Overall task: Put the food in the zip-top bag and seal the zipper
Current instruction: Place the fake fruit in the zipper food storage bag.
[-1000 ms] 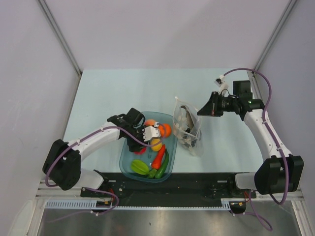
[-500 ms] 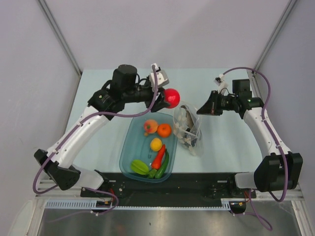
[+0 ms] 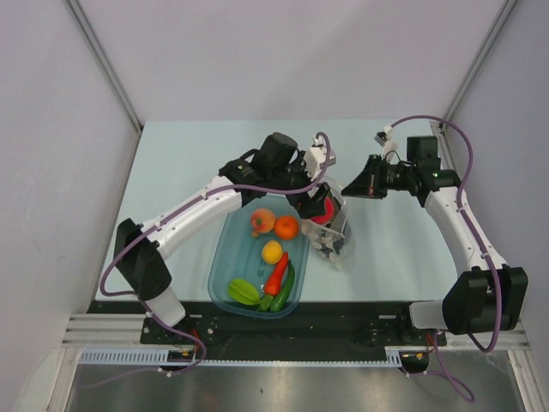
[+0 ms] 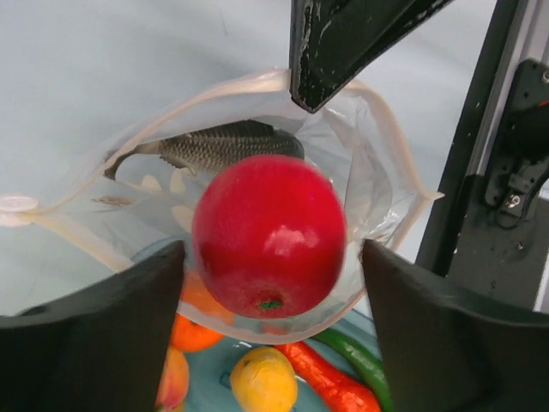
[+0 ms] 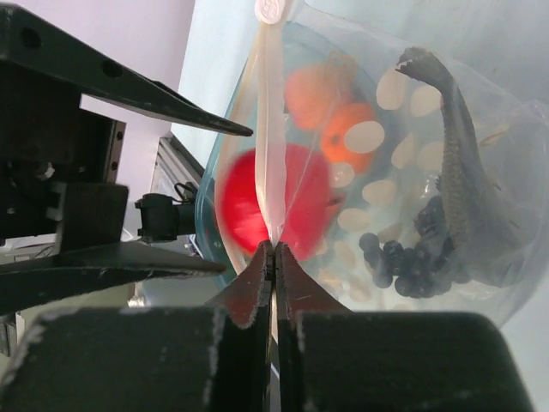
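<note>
My right gripper (image 3: 347, 190) (image 5: 274, 247) is shut on the zipper (image 5: 273, 129) strip and holds the clear zip-top bag (image 3: 333, 233) open. The bag holds a grey fish (image 4: 225, 144) (image 5: 459, 197) and black grapes (image 5: 403, 266). My left gripper (image 3: 319, 206) (image 4: 273, 249) is over the bag's mouth with its jaws open. The red round fruit (image 4: 268, 233) (image 3: 322, 210) sits between the fingers with a gap on each side, in the bag's mouth. Orange (image 3: 286, 227), peach (image 3: 261, 221), lemon (image 3: 272, 251), red pepper (image 3: 276, 275), green pepper (image 3: 288, 285) and starfruit (image 3: 243, 292) lie in the teal tub (image 3: 218, 266).
The teal tub stands just left of the bag, near the table's front edge. The right gripper's black finger (image 4: 343, 43) hangs over the far rim of the bag in the left wrist view. Grey walls enclose the table on three sides.
My left arm lifted the red fruit out of the tub and carried it right to the bag's mouth. Its jaws now stand open round the fruit. The right gripper kept its hold.
</note>
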`<state>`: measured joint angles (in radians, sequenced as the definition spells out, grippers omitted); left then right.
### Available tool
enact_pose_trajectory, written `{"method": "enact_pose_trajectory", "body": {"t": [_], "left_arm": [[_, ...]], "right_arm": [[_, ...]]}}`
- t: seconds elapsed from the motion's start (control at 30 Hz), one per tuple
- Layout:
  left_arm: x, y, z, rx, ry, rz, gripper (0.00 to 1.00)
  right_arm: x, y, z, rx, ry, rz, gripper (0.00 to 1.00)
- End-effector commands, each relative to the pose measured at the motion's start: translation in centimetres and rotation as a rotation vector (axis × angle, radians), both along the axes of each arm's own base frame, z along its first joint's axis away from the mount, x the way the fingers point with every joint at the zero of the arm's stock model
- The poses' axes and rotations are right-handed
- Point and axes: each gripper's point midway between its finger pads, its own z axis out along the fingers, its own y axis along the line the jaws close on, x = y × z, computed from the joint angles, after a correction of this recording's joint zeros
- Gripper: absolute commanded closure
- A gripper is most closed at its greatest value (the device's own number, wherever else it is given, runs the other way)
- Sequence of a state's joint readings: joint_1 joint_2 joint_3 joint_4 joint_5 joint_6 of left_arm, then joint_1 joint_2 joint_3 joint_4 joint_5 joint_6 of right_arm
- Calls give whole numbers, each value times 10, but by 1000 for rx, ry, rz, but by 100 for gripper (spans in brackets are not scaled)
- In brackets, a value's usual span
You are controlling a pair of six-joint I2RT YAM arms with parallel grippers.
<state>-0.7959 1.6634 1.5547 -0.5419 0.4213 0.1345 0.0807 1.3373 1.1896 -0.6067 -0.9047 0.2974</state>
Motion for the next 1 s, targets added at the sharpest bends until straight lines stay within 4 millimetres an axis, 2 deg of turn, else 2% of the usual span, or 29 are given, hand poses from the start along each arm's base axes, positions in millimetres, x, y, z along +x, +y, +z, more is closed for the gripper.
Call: {"method": "enact_pose_trajectory", "body": {"t": [0.0,0.03,0.1,0.17,0.2,0.23,0.3,0.33,0.43,0.53,0.77,0.83,0.97], "left_arm": [[1,2,57,-76,-67,15,2],[5,10,63,-93,-53,44,0],[-1,24,73,-161,-8,42,0],[11,49,70,-183,25,119,0],[18,60,61,-167,21,165,0],[23,81,40,-129,44,228,0],[35,107,15,-64,46,327,0],[39,126,-7,-29,83,390,0],[46,157,-40,29,140,536,0],[48,168,-65,71,167,622,2],[61,174,-114,117,245,751,6],[67,170,-128,131,281,764,6],[73,156,-140,108,339,748,7]], "right_arm": [[4,3,20,32,-67,20,100],[4,3,20,31,-69,21,100],[5,3,21,31,-76,22,100],[5,2,21,27,-80,21,100],[5,1,20,26,-78,20,100],[6,1,19,24,-80,21,100],[6,0,19,23,-78,22,100],[5,1,18,24,-76,27,100],[7,1,17,21,-75,28,100],[9,0,14,20,-57,24,100],[10,0,11,21,-43,19,100],[10,1,10,20,-39,22,100],[9,-1,11,12,-39,18,100]]}}
